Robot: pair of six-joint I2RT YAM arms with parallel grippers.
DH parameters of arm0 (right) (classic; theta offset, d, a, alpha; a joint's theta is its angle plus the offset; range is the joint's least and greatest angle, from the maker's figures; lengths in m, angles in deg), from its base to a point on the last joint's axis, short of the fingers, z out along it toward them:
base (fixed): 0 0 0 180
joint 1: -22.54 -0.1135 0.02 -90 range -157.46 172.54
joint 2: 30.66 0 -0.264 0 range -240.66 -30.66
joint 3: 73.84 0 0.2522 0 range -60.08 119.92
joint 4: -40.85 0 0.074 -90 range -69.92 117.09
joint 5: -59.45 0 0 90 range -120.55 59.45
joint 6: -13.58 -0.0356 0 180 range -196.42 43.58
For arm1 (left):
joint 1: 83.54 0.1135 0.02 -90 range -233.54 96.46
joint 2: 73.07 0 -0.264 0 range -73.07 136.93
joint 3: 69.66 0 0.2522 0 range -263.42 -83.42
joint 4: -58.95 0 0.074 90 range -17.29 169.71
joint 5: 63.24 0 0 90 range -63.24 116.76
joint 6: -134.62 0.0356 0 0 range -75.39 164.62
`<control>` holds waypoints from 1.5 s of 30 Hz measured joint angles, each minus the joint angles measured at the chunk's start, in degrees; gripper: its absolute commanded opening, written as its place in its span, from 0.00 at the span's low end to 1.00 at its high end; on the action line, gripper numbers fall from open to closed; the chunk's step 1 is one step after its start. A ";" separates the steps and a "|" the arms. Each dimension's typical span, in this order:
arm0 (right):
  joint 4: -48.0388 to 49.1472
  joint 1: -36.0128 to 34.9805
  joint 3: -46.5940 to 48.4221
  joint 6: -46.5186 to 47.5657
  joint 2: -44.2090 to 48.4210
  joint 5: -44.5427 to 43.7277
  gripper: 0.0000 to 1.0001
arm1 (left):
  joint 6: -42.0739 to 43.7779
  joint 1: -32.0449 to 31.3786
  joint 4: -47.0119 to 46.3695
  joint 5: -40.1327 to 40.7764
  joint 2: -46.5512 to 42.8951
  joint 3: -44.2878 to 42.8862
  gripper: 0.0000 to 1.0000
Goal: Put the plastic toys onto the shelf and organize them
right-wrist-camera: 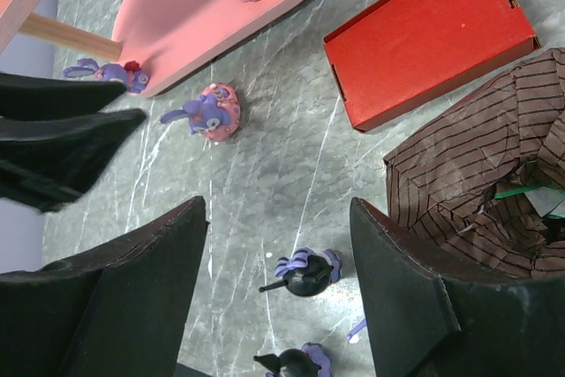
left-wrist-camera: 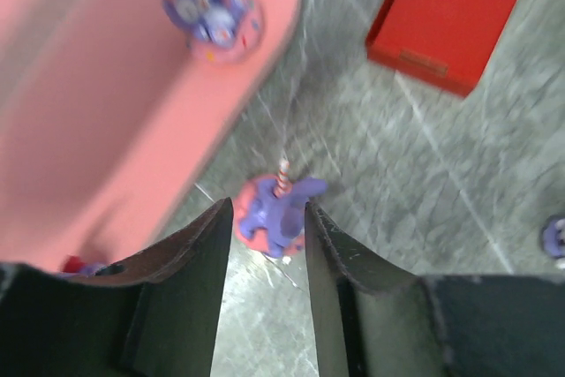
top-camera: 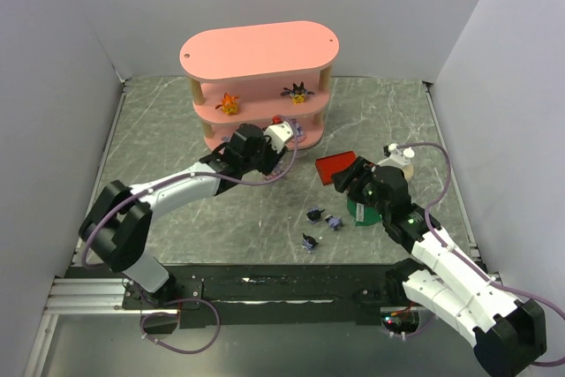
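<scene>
The pink shelf [top-camera: 259,52] stands at the back. An orange toy [top-camera: 229,104] and a spiky black-and-yellow toy [top-camera: 297,92] stand on its middle board. My left gripper [left-wrist-camera: 267,209] is open and low by the bottom board [left-wrist-camera: 106,121]; a lilac-pink toy [left-wrist-camera: 278,211] lies on the table just past its fingertips. A second lilac toy [left-wrist-camera: 216,19] stands on the bottom board. A third [right-wrist-camera: 110,72] lies at the board's edge. My right gripper [right-wrist-camera: 278,209] is open above a dark pointed-ear toy [right-wrist-camera: 307,275]. Two more dark toys [top-camera: 309,242] lie nearby.
A flat red box [top-camera: 335,168] lies right of the shelf, also in the right wrist view [right-wrist-camera: 428,37]. A green cylinder with a brown striped top [right-wrist-camera: 494,165] stands beside my right gripper. White walls close in the grey marbled table [top-camera: 177,147].
</scene>
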 measured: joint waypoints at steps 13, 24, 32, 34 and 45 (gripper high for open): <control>0.02 0.09 -0.11 0.00 -0.02 0.00 0.73 | 1.75 -0.04 2.19 0.81 1.44 -0.07 0.46; 0.00 0.26 -0.11 0.00 -0.02 0.00 0.73 | 2.56 -0.04 3.26 0.85 4.11 -0.87 0.32; 0.00 0.39 -0.11 0.00 0.00 -0.02 0.73 | 2.80 -0.04 2.71 0.87 4.96 -0.87 0.07; 0.00 0.48 -0.11 0.00 0.00 -0.02 0.73 | 2.97 -0.04 2.16 1.38 5.22 -0.90 0.01; 0.00 0.83 -0.13 0.00 0.00 -0.02 0.73 | 2.82 -0.04 0.44 6.21 6.10 -1.40 0.01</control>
